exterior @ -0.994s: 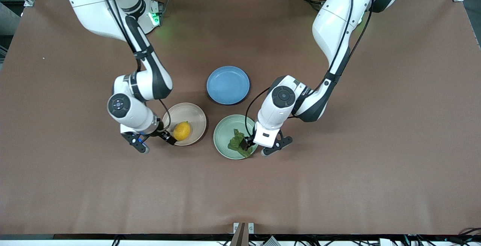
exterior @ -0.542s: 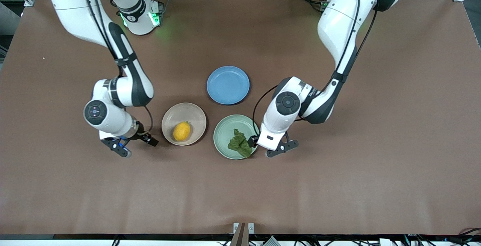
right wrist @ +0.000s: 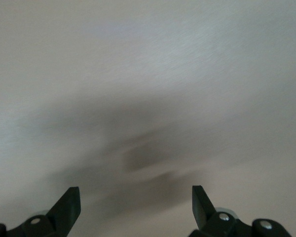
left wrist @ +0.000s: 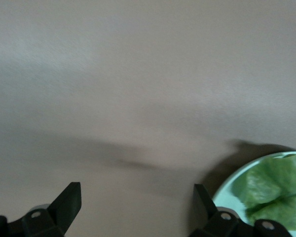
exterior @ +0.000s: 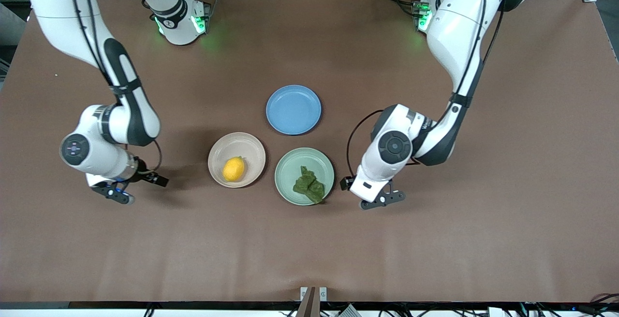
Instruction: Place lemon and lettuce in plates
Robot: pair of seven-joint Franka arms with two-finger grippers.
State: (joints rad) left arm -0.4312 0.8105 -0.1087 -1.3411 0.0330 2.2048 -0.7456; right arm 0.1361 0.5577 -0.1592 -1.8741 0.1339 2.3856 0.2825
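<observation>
The yellow lemon (exterior: 234,169) lies in the beige-pink plate (exterior: 242,145). The dark green lettuce (exterior: 309,186) lies in the mint green plate (exterior: 295,162) beside it. My right gripper (exterior: 140,188) is open and holds nothing, over bare table off the beige plate toward the right arm's end. My left gripper (exterior: 366,192) is open and holds nothing, over bare table just off the green plate toward the left arm's end. The left wrist view shows the left gripper (left wrist: 135,202) with the lettuce (left wrist: 276,185) and the green plate's rim (left wrist: 228,190) beside one finger. In the right wrist view only brown table lies under the right gripper (right wrist: 134,203).
An empty blue plate (exterior: 293,109) sits farther from the front camera than the two other plates. The brown table (exterior: 435,249) stretches wide around them. Both arm bases stand at the table's top edge.
Both grippers, open throughout, have drawn away from the plates: the right one from the lemon toward its end of the table, the left one from the lettuce toward its end. Lemon and lettuce stayed put.
</observation>
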